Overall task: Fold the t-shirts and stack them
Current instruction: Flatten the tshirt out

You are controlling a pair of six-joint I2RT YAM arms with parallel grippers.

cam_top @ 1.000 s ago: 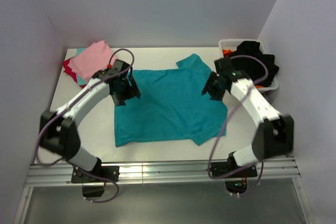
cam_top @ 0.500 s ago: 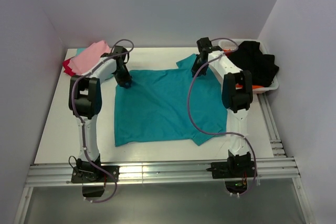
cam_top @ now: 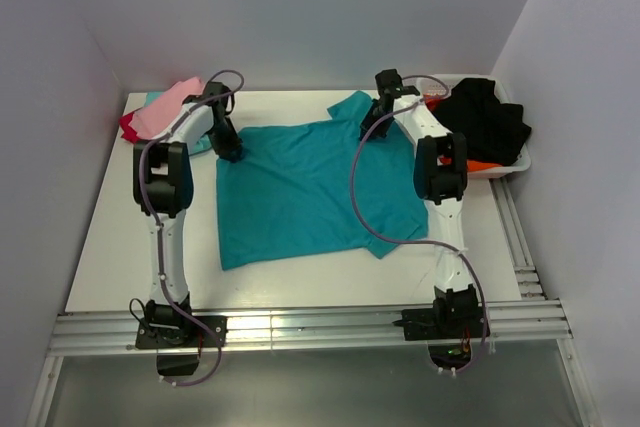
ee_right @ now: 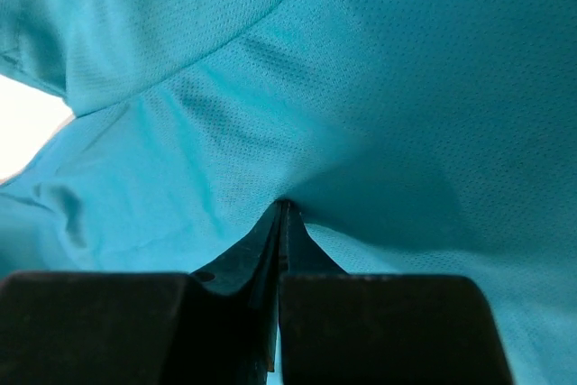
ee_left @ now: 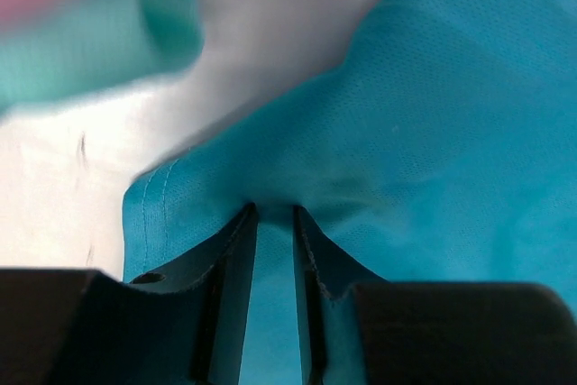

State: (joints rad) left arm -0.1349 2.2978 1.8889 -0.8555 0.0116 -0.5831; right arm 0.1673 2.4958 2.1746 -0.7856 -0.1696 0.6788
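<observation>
The teal t-shirt lies spread flat in the middle of the table, collar edge at the right side. My left gripper is at its far left corner, and in the left wrist view the gripper is slightly open at the teal cloth. My right gripper is at the far right shoulder, by the sleeve. In the right wrist view the gripper is shut tight on a fold of the shirt. A pink shirt lies on a red one and a lighter teal one at the far left.
A white mesh basket with black clothes stands at the far right, close to my right arm. Both arms reach far across the table. The walls close in at the back and on both sides.
Both grippers have gone from the shirt's middle sides to its far corners and shut on it. The shirt has since shifted a little up and left.
</observation>
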